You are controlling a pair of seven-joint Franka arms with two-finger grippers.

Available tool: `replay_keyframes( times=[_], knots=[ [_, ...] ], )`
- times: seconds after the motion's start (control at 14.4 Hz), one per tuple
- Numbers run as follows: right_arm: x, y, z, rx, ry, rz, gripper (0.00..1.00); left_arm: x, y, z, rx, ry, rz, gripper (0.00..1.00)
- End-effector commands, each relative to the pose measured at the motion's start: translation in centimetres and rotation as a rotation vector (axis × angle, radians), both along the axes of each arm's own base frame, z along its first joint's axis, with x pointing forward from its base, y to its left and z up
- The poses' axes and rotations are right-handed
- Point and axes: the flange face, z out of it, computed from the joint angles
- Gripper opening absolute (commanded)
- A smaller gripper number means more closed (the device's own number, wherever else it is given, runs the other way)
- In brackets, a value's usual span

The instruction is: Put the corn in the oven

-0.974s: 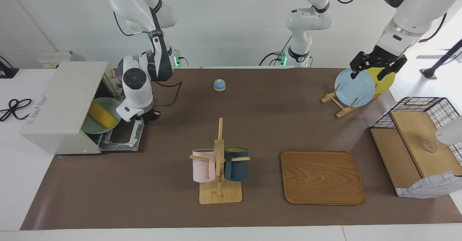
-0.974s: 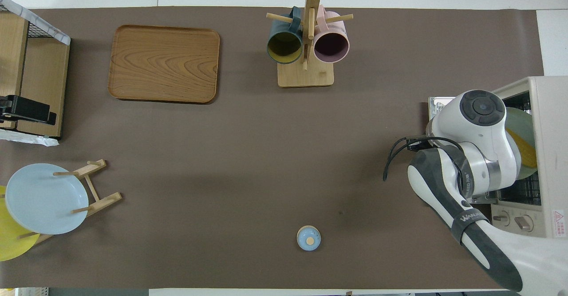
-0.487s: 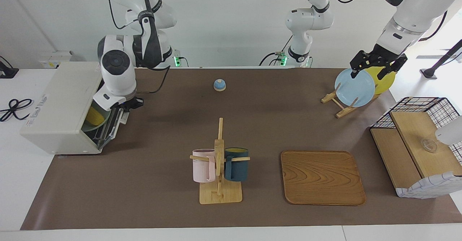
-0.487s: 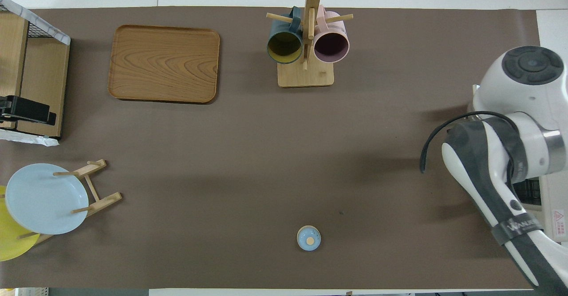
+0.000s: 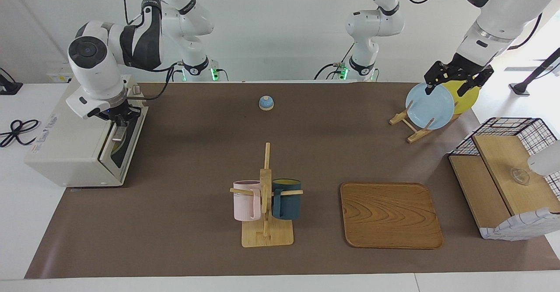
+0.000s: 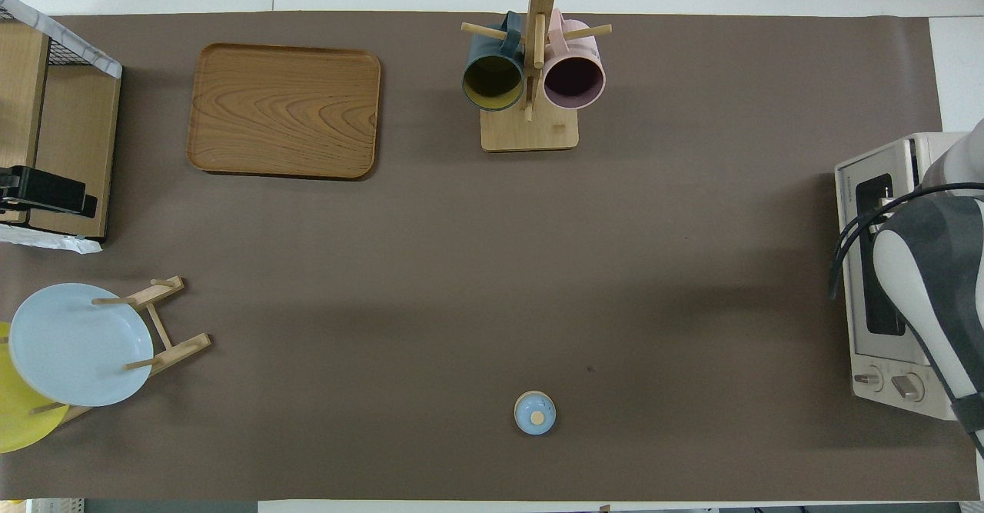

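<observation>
Facing view shows right gripper (image 5: 119,117) at the oven (image 5: 74,138) door's top edge, fingers unreadable, corn (image 5: 116,145) barely visible inside; overhead hides both; left gripper (image 5: 453,82) spread high beside the plate rack (image 5: 411,128).

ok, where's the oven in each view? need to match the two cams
Facing view: the oven sits at the picture's left edge, door up, the right gripper at the door's top.
Overhead view: the oven sits at the right edge, part hidden under the right arm.
Shared landmark: the mug rack, mid-table, farther from the robots.
</observation>
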Motion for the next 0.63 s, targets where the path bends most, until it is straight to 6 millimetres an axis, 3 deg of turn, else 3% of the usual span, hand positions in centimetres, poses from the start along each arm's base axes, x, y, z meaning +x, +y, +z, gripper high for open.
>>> replay_keyframes(
  times=[0.0, 0.21, 0.35, 0.42, 0.49, 0.56],
  knots=[
    [-1.0, 1.4, 4.7, 0.092, -0.071, -0.008, 0.33, -0.6, 0.1, 0.2, 0.002, 0.003, 0.01, 1.0],
    [-0.4, 1.7, 9.7, 0.112, -0.077, -0.027, 0.37, -0.6, 0.2, 0.2, 0.002, 0.003, 0.011, 1.0],
    [-0.6, 2.2, 10.9, 0.147, -0.067, -0.035, 0.48, -0.7, 0.1, 0.3, 0.002, 0.002, 0.01, 1.0],
    [-0.7, 2.7, 11.5, 0.195, -0.065, -0.045, 0.56, -0.7, 0.2, 0.3, 0.002, 0.002, 0.011, 1.0],
    [-0.8, 3.0, 11.9, 0.223, -0.061, -0.051, 0.93, -0.7, 0.2, 0.3, 0.002, 0.002, 0.011, 1.0],
    [-0.8, 3.0, 12.0, 0.23, -0.063, -0.053, 1.0, -0.6, 0.2, 0.2, 0.002, 0.003, 0.011, 1.0]
  ],
)
